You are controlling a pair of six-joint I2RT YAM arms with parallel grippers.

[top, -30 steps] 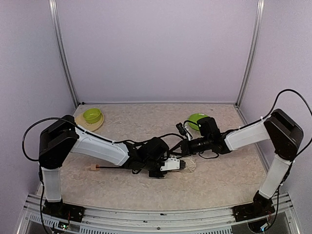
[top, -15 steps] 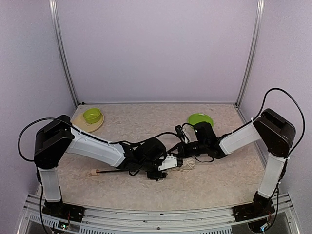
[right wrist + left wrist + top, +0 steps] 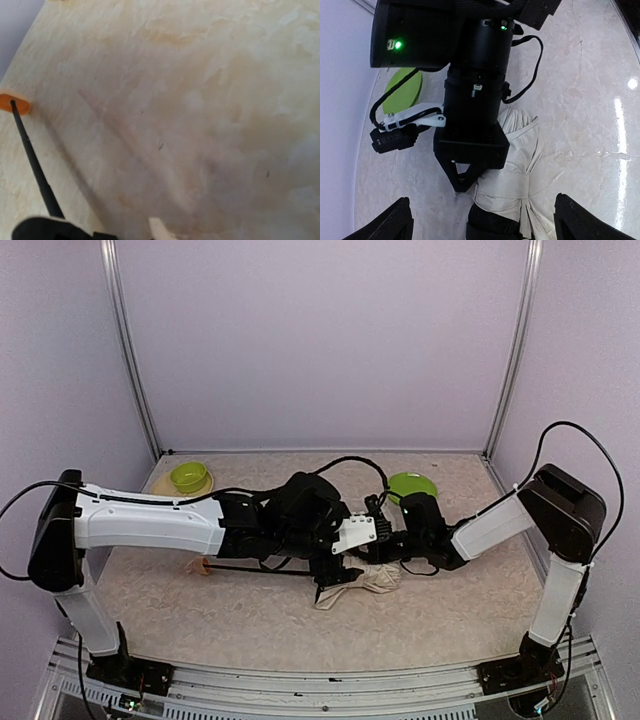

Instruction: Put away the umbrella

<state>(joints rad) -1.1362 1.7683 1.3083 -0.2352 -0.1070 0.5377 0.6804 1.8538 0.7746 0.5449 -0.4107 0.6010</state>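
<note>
Two hands: both crowded over one end of the umbrella, none near the other end.
Umbrella: folded, flat on the desk, cream canopy bunched near centre.
Long axis: wooden knob at 9 o'clock, canopy at 3 o'clock, thin black shaft between.
Left hand: spread wide, empty, hovering over the canopy, one finger either side.
Right hand: closed, tips at the canopy's 1 o'clock edge; any pinch on cloth impossible to tell.
Nearer hand: right; left still too high to close across the bundle, square to the axis.
</note>
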